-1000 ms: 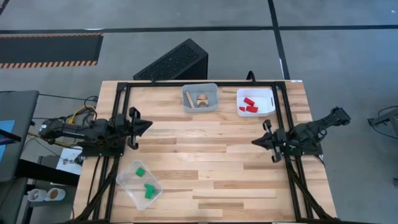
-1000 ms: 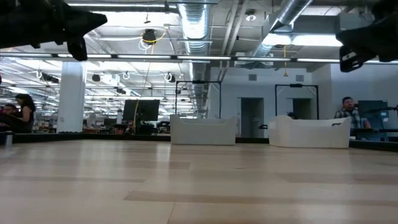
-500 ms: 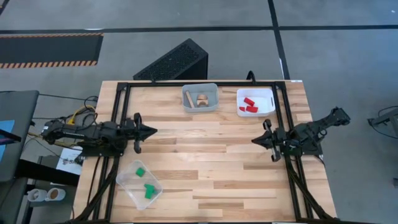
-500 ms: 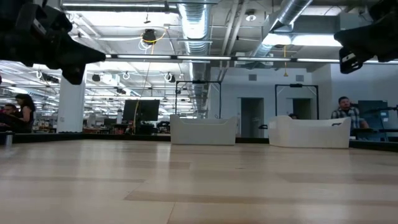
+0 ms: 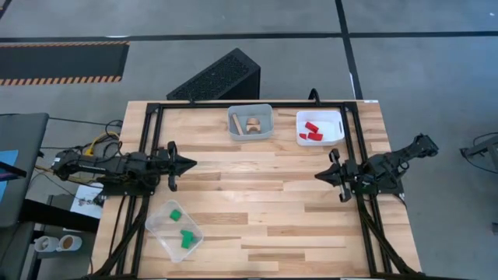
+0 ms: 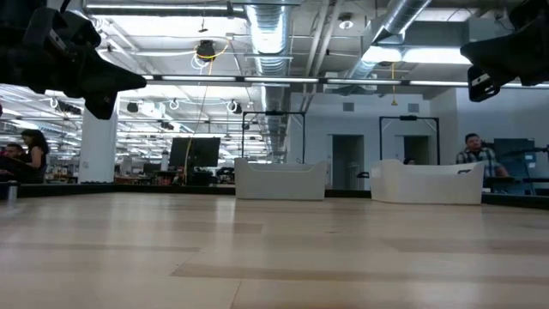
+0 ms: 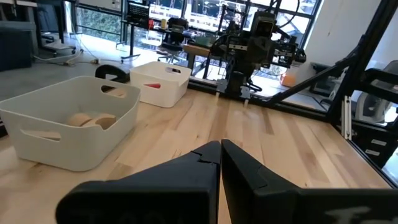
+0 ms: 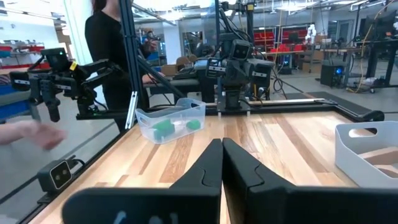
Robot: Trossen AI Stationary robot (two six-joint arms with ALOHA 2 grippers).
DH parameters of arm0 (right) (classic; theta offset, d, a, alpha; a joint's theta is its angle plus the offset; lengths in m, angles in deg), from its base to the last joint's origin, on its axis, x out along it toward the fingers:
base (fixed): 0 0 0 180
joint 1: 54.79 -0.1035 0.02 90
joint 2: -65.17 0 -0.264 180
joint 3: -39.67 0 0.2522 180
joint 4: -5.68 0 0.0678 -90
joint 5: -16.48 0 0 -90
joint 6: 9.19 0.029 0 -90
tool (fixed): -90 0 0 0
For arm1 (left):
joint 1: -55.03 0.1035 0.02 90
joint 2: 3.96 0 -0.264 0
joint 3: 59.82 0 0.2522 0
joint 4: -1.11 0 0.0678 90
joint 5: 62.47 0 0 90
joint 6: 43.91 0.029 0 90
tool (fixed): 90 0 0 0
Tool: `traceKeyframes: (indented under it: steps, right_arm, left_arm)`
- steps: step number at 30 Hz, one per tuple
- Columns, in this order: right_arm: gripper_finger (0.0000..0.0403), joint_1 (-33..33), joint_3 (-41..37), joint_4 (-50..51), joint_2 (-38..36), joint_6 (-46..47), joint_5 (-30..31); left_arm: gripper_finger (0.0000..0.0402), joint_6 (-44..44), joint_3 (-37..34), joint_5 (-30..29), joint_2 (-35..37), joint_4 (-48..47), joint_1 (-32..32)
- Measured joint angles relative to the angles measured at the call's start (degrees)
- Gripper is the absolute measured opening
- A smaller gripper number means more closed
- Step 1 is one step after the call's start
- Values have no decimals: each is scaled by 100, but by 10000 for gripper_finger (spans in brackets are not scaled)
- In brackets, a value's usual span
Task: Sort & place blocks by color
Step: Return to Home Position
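All blocks lie inside bins. Green blocks (image 5: 184, 238) sit in a clear bin (image 5: 159, 229) near the table's near left corner, also in the right wrist view (image 8: 163, 127). Wood blocks (image 5: 254, 124) rest in the grey bin (image 5: 250, 110) at the far edge, red blocks (image 5: 311, 131) in the white bin (image 5: 334, 118) beside it. My left gripper (image 5: 191, 164) hovers shut above the table's left side, holding nothing (image 7: 220, 147). My right gripper (image 5: 317, 176) hovers shut over the right side, holding nothing (image 8: 221, 145).
A black frame (image 5: 249, 103) runs along the table's far, left and right edges. The wooden table top (image 5: 257, 194) between the two grippers is bare. A person (image 8: 115, 50) stands beyond the table's left side, with a hand (image 8: 31, 134) near the frame.
My left gripper has rolled about its own axis and moved down, staying shut. My right arm has kept still, and the blocks have stayed in their bins.
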State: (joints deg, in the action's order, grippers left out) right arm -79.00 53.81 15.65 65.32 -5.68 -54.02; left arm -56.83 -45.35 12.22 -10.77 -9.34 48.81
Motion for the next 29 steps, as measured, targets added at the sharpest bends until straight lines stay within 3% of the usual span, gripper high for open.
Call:
traceKeyframes:
  steps: [29]
  right_arm:
    - [27, 0, -7, 5, 0, -2, 8]
  left_arm:
    - [0, 2, -2, -7, 0, 5, 0]
